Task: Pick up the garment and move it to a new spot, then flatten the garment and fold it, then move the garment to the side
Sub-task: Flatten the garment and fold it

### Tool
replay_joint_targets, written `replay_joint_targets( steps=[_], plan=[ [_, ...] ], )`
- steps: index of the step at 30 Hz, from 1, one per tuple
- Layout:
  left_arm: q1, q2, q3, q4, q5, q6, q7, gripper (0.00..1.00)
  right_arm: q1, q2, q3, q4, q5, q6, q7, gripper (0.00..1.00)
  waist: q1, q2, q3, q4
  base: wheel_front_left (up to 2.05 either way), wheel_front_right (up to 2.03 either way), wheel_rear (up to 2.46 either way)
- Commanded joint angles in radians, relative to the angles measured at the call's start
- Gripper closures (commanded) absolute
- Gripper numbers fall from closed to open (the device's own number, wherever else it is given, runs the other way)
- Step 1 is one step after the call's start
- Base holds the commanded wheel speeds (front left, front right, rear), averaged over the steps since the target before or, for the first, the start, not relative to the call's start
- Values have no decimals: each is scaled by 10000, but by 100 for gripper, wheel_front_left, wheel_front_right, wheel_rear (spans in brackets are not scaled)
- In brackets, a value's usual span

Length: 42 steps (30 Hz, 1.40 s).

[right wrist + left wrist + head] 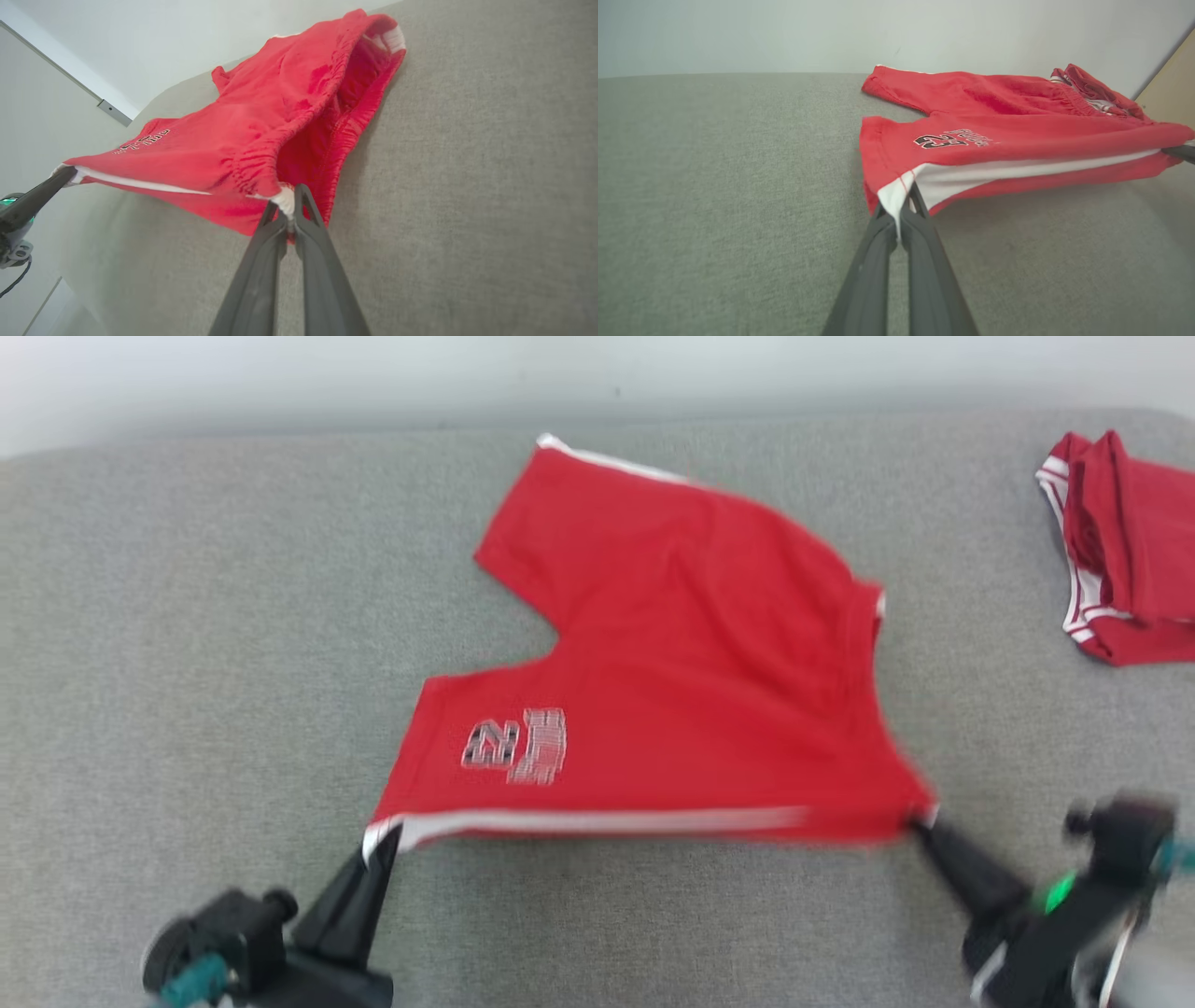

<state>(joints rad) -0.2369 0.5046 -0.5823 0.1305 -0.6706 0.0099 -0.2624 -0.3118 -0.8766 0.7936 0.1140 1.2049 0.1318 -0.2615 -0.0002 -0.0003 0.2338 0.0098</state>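
Shorts (672,653), red, stretched over grey upholstery (187,663).
Left gripper (381,845) pinches the white-striped hem corner, right gripper (920,823) the waistband; another red garment (1130,551) lies well apart, far right.

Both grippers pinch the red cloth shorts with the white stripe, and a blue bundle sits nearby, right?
No: the head view shows the cloth bundle is red with white trim, not blue. The left gripper and right gripper do pinch the red cloth shorts.

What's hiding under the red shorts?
The left claw and right claw hold the red shorts' near edge up, with shadowed grey cushion showing beneath. Farther back the cloth covers whatever is under it.
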Motion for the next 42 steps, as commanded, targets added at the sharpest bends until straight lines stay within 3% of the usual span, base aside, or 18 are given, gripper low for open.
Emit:
replay_joint_targets(
  steps=[1,12,20,30,42],
  plan=[
    [207,-73,71,33,39,51,-30,100,255,49,-64,-7,-74,-29,-46,100,2,3,-203,45,0,0,0],
    [2196,-328,907,429,456,-70,-30,100,3150,695,-1002,-811,-736,-29,27,100,2,3,-734,25,0,0,0],
    [2010,-426,1010,497,859,-348,-30,100,3579,1145,-1021,-1753,-1182,-29,721,100,2,3,-739,33,0,0,0],
    [146,458,995,105,1330,-809,767,100,2940,1768,-1568,-2204,-536,-29,870,100,2,3,-466,-225,0,0,0],
    [-3655,1067,274,427,1559,-1357,2498,100,908,2465,-1951,-1691,-82,-29,494,100,2,3,752,-1386,0,0,0]
  ],
)
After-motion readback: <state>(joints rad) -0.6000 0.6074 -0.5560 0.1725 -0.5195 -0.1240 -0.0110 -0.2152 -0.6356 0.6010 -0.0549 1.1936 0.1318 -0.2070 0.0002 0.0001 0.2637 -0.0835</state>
